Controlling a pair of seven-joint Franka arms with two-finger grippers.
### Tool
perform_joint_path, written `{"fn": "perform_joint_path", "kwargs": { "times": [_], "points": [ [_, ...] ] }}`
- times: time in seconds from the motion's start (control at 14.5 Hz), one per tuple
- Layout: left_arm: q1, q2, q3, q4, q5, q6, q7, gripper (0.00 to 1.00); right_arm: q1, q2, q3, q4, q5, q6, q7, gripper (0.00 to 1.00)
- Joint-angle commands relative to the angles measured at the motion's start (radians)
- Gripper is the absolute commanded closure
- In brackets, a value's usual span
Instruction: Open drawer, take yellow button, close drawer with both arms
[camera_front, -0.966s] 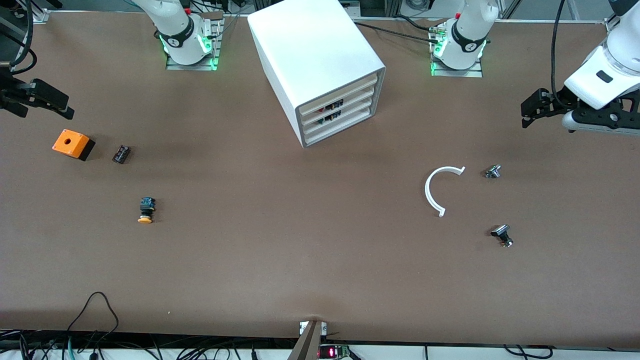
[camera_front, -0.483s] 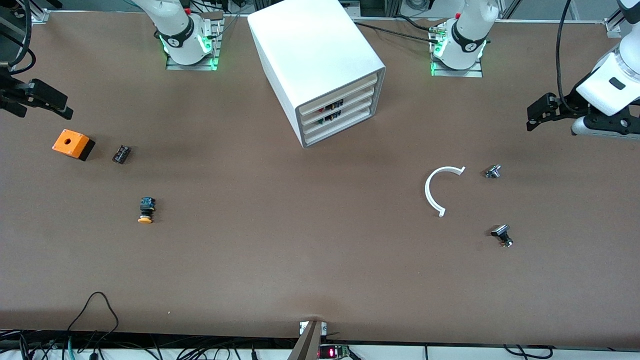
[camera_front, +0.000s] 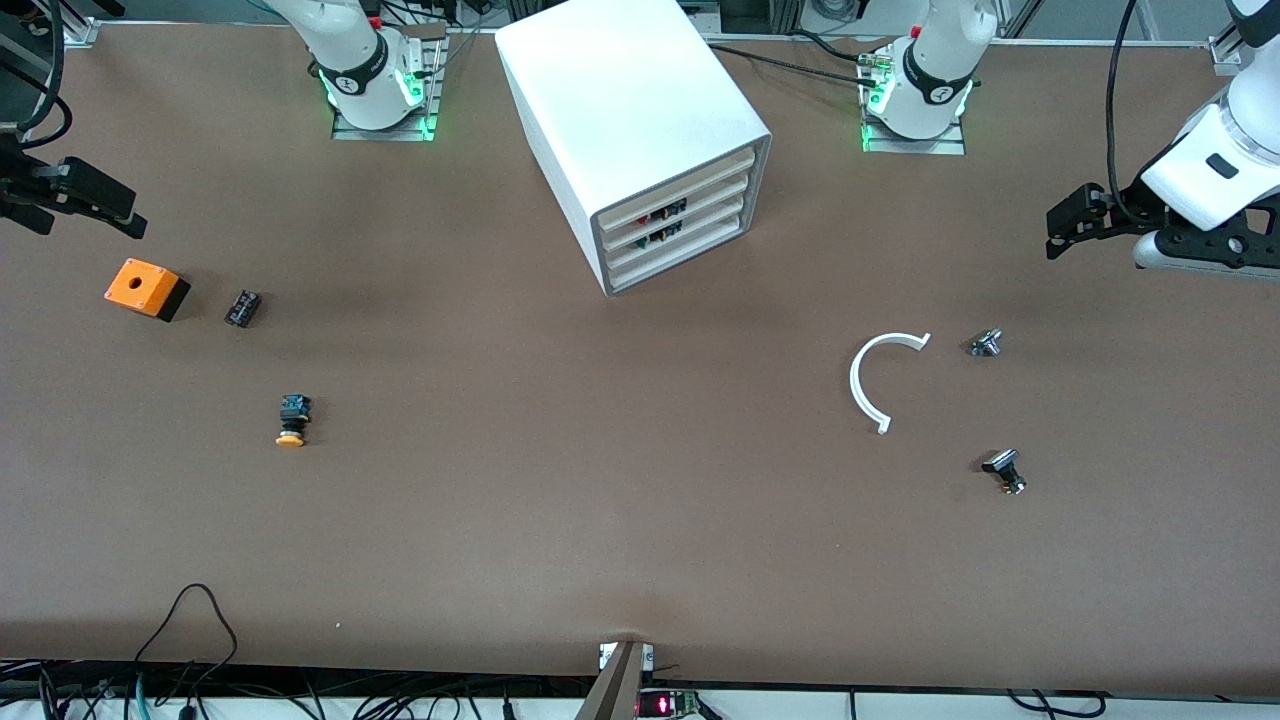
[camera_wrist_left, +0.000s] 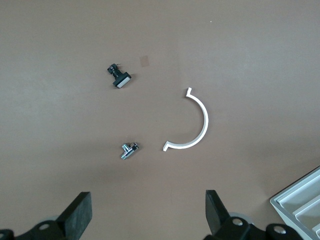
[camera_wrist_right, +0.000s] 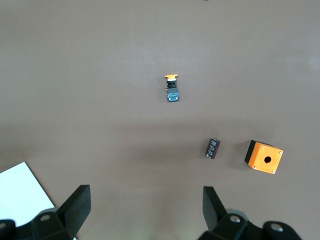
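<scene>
Apparently unlabelled button (camera_front: 291, 421), drawer (camera_front: 685, 176).

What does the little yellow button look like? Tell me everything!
The button is small, with a round yellow-orange cap at one end and a black body showing a bit of blue in the right wrist view. It lies on its side on the brown table, cap toward the front camera, at the right arm's end. Nothing but the table touches it. It is nearer the front camera than the orange box.

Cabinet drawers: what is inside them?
In the cabinet, all four drawers are shut. Small dark, red and green parts show through the middle two fronts; the top drawer's contents are hidden.
</scene>
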Motion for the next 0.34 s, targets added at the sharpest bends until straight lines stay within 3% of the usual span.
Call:
{"fn": "perform_joint_path", "kwargs": {
  "times": [0.0, 0.28],
  "points": [
    [0.000, 0.004, 0.002, 0.011, -0.010, -0.013, 0.018, 0.00, -0.020, -0.004, 0.022, 0.015, -0.012, -0.019, 0.008, 0.01],
    [0.000, 0.002, 0.002, 0.011, -0.010, -0.018, 0.020, 0.00, -0.020, -0.004, 0.020, 0.015, -0.012, -0.011, -0.001, 0.01]
  ]
}}
